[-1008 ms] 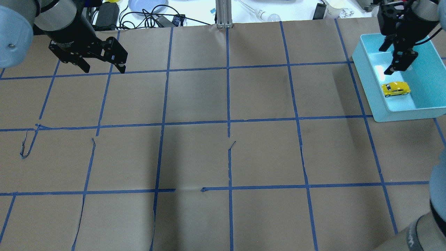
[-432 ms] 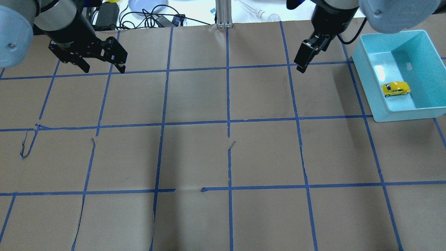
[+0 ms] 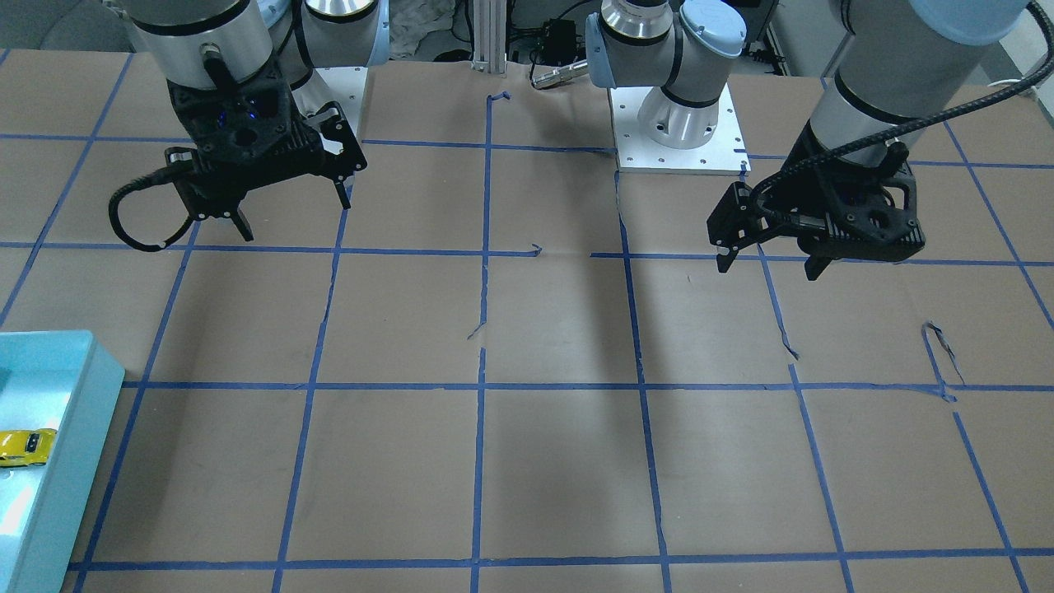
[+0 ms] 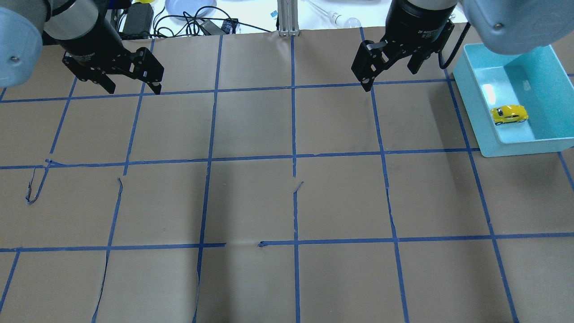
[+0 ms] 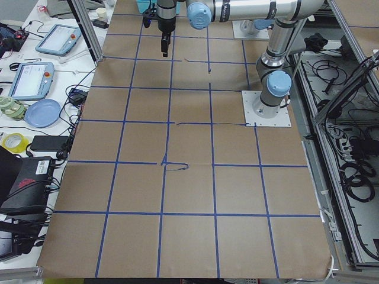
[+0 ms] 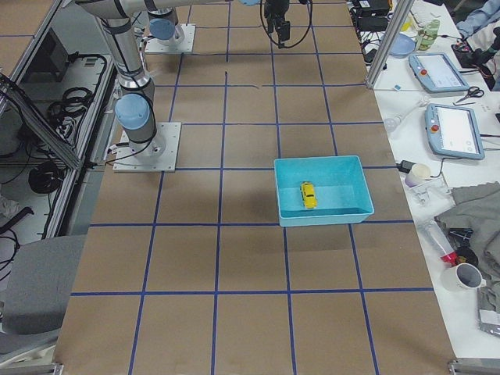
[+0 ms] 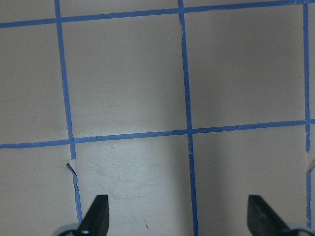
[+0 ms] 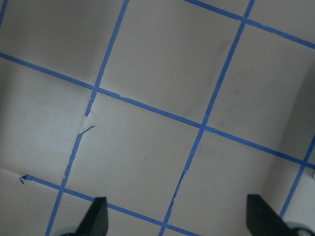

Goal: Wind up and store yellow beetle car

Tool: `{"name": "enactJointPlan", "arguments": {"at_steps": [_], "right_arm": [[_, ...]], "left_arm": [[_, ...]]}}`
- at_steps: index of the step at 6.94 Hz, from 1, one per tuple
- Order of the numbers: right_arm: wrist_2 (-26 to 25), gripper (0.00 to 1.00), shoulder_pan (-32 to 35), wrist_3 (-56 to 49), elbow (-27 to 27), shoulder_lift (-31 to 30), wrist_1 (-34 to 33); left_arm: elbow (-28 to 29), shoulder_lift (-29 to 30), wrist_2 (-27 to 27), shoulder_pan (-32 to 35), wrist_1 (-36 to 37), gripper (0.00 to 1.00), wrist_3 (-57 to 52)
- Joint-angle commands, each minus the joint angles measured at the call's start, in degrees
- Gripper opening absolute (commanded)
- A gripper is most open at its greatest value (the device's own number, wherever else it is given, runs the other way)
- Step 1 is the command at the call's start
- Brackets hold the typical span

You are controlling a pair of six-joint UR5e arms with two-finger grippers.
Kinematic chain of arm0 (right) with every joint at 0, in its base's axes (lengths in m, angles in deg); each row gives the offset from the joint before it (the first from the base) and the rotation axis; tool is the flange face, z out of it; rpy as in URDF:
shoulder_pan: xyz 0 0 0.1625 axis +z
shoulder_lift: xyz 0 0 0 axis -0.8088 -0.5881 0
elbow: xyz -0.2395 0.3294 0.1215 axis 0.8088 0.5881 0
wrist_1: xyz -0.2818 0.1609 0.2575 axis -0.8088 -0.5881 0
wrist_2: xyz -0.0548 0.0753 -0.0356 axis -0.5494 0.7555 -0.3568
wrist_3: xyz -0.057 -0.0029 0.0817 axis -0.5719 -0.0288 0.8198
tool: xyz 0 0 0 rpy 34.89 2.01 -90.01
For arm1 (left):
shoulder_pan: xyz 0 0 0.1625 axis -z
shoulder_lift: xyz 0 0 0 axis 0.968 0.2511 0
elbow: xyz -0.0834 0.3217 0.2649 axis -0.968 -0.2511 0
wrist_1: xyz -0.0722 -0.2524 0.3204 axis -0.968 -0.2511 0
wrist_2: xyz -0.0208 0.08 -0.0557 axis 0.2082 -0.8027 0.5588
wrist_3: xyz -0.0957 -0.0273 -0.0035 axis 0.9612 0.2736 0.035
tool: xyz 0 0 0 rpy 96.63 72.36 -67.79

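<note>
The yellow beetle car (image 4: 509, 115) lies inside the teal bin (image 4: 520, 146) at the table's right side, near the bin's front wall. It also shows in the front view (image 3: 25, 445) and in the right side view (image 6: 308, 195). My right gripper (image 4: 389, 77) is open and empty. It hangs above the brown paper, left of the bin and clear of it (image 3: 295, 216). My left gripper (image 4: 133, 89) is open and empty above the far left of the table (image 3: 767, 268). Both wrist views show only taped paper between open fingertips (image 7: 96, 214) (image 8: 96, 216).
Brown paper with a blue tape grid covers the table; the tape is torn in places. Behind the far edge lie cables, a blue plate (image 4: 190, 6) and a metal post (image 4: 287, 18). The left arm's base plate (image 3: 679, 136) stands at the robot's side.
My right gripper has left the bin, moved left over the paper and turned. The car stays in the bin. The left gripper has not moved.
</note>
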Motion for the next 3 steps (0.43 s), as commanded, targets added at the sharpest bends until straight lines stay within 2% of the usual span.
{"name": "enactJointPlan", "arguments": {"at_steps": [1,3], "right_arm": [[-0.5,1.00,-1.9,4.7,-0.2,-0.2,0.6],[-0.5,1.00,-2.1,4.7,-0.2,-0.4,0.6]], "left_arm": [[0.0,0.0,-0.1,0.0,0.0,1.00,0.0],[0.0,0.0,-0.1,0.0,0.0,1.00,0.0]]}}
